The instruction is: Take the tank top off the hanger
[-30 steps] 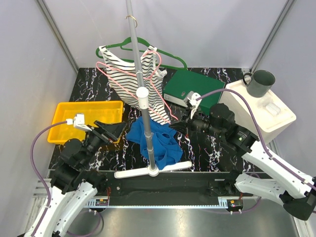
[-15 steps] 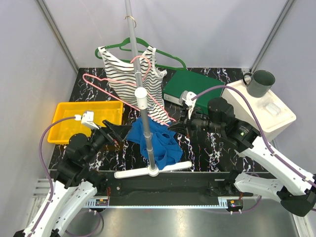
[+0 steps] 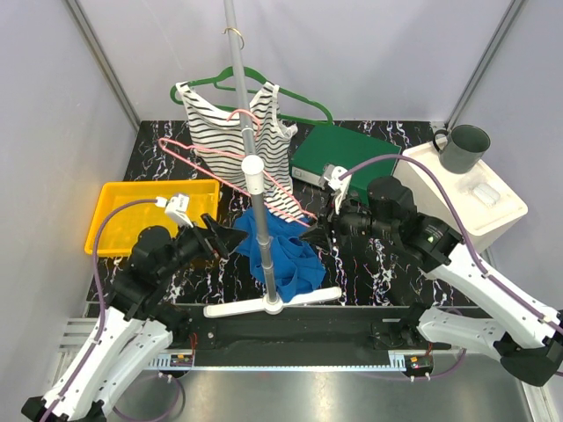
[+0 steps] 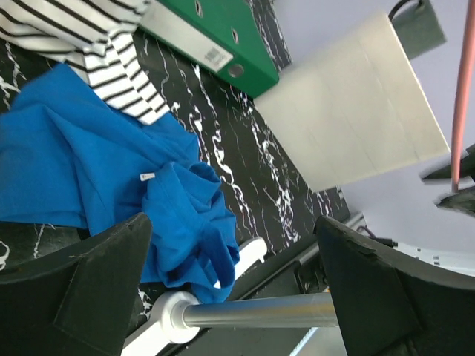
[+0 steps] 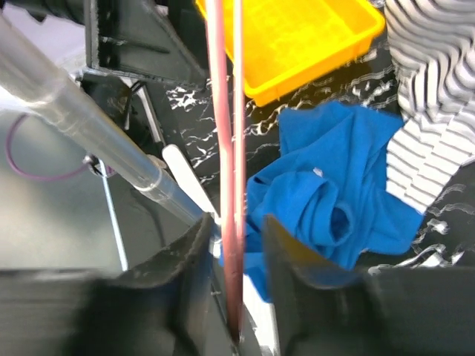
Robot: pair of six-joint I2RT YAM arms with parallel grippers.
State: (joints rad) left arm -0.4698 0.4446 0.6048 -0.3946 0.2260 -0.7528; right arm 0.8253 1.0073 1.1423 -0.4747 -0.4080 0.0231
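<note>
Wire of pink hanger (image 5: 226, 111) inside right claw (image 5: 237, 222), cannot tell if clamped; left claw (image 4: 234, 222) spread wide.

We take the stand's pole (image 3: 239, 88) as our mark: brushed silvery metal with a soft sheen, fitted with a smooth white plastic collar (image 3: 253, 167). Against the pole hangs the tank top (image 3: 211, 132), a soft, matt striped knit. The pink hanger (image 5: 223, 148) crossing the pole looks to us like thin wire with a smooth, glossy coating, and the green hanger (image 3: 308, 100) behind the pole looks thicker, like moulded plastic. At the pole's foot lies a blue cloth (image 3: 299, 259), matt and crumpled. Left of the pole, the yellow tray (image 3: 114, 211) is glossy plastic. Right of the pole, the green binder (image 3: 343, 149) has a smooth, faintly shiny cover. The table (image 3: 361, 277) under the pole is black, marble-veined and slightly glossy.
</note>
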